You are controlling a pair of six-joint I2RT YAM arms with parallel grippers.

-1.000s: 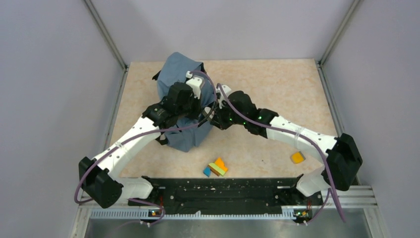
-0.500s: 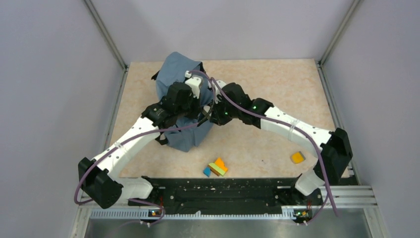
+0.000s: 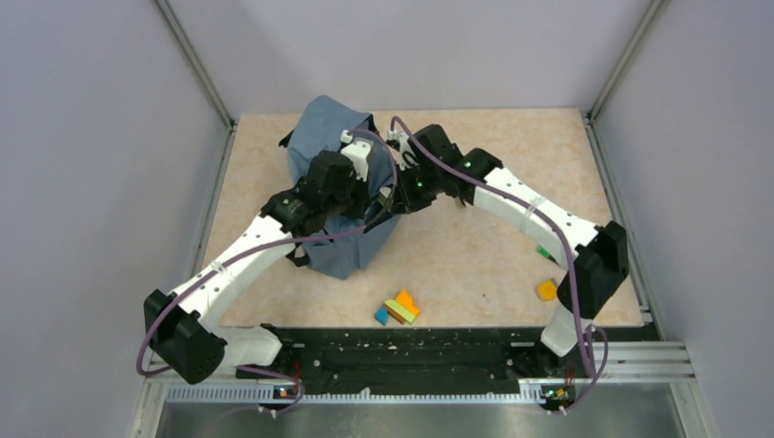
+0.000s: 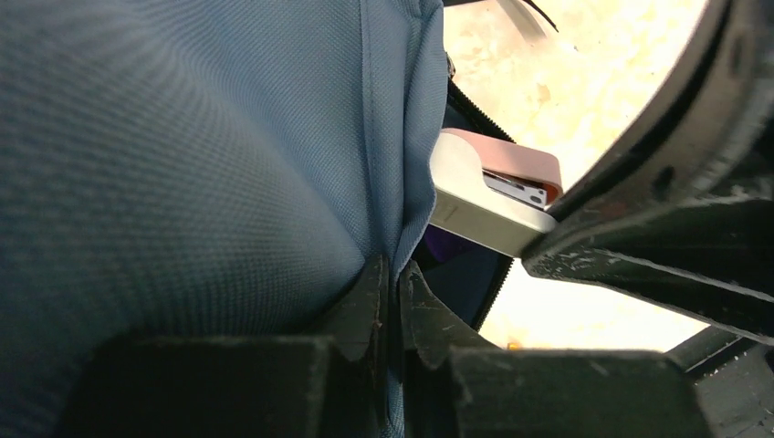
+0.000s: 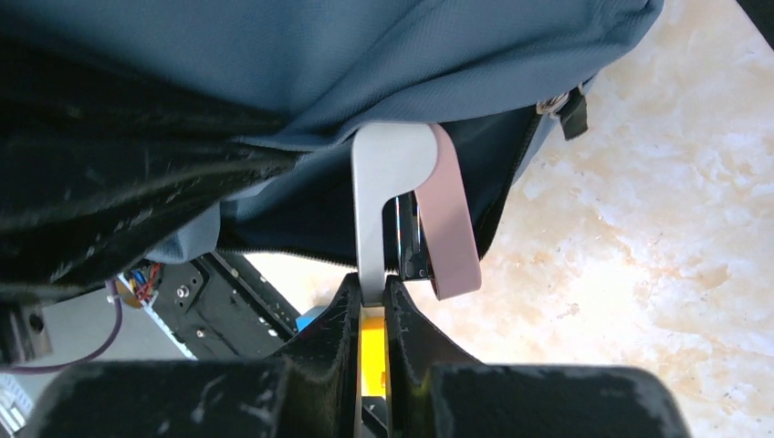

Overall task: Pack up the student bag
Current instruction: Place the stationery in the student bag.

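- The right gripper (image 5: 372, 287) is clamped only on the thin grey base plate of the pink-and-white stapler (image 5: 402, 173). A knock against the zipper edge could twist the stapler loose and drop it onto the beige stone-patterned worktop (image 3: 511, 155).
- The left gripper (image 4: 391, 274) is pinched together on a fold of the soft slate-blue student bag (image 3: 321, 123). If the fabric slips out, the mouth may sag closed.
- The bag stands at the worktop's far left. The stapler sits at its mouth, partly inside, and anything deeper is hidden.

right tool (image 5: 372, 290) pinching grey-pink stapler (image 5: 392, 162); head at student bag (image 5: 365, 55) mouth
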